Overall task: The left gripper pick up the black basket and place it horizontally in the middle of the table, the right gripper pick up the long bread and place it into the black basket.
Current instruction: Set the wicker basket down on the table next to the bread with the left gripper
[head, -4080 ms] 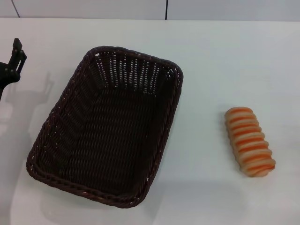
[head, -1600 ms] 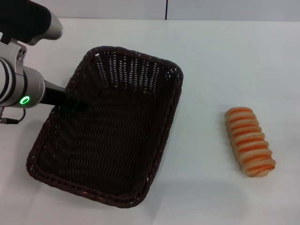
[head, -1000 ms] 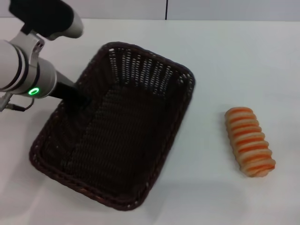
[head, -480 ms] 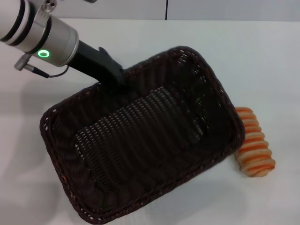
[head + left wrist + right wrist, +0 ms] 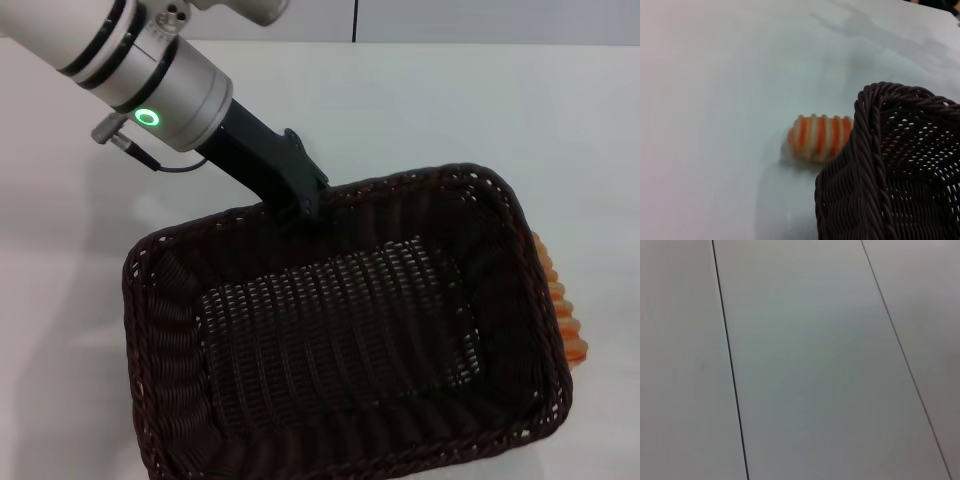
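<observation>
The left gripper point(image 5: 297, 205) is closed on the far long rim of the black basket point(image 5: 340, 340), which lies nearly crosswise over the table point(image 5: 450, 110). The long bread point(image 5: 819, 137) lies just beside the basket's right end, half hidden by it. The right gripper is not visible, so I cannot tell its state.

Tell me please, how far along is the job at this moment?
Done: the left gripper has grasped the far rim of the black basket.
In hand: the basket is turned roughly crosswise, partly hiding the long bread.
Left: releasing the basket, then putting the bread, lying on the table, inside.
</observation>
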### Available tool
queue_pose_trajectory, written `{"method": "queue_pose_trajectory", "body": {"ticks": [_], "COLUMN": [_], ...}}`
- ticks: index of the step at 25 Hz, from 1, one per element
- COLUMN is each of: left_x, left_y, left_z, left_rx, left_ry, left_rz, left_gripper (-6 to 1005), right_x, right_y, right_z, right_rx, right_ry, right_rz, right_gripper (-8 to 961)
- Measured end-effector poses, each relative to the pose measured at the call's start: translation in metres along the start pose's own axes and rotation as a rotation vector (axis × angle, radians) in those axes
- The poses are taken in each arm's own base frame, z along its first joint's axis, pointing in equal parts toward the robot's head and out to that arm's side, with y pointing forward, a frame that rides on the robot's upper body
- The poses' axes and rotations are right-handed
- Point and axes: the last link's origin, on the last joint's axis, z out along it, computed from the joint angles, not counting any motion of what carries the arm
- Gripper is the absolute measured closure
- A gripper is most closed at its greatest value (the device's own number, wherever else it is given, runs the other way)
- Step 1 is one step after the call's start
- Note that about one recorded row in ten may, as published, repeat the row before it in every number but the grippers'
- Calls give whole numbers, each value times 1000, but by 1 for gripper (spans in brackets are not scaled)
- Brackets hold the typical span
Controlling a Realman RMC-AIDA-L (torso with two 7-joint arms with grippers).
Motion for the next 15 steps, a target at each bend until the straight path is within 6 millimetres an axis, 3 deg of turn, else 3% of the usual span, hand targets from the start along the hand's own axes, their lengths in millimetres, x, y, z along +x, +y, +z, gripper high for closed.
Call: {"method": "queue_pose_trajectory", "body": {"ticks": [15], "left_x": [15], "left_y": [4], "left_z": [23], "left_rx": [-39], "left_ry": [-28], "left_rz": [128], "left_gripper": [824], "right_x": [0], "right_y": [2], "right_z": [-1], "right_rx": [1], "right_ry": [-4], "right_rz": [9], "right_gripper": [107]}}
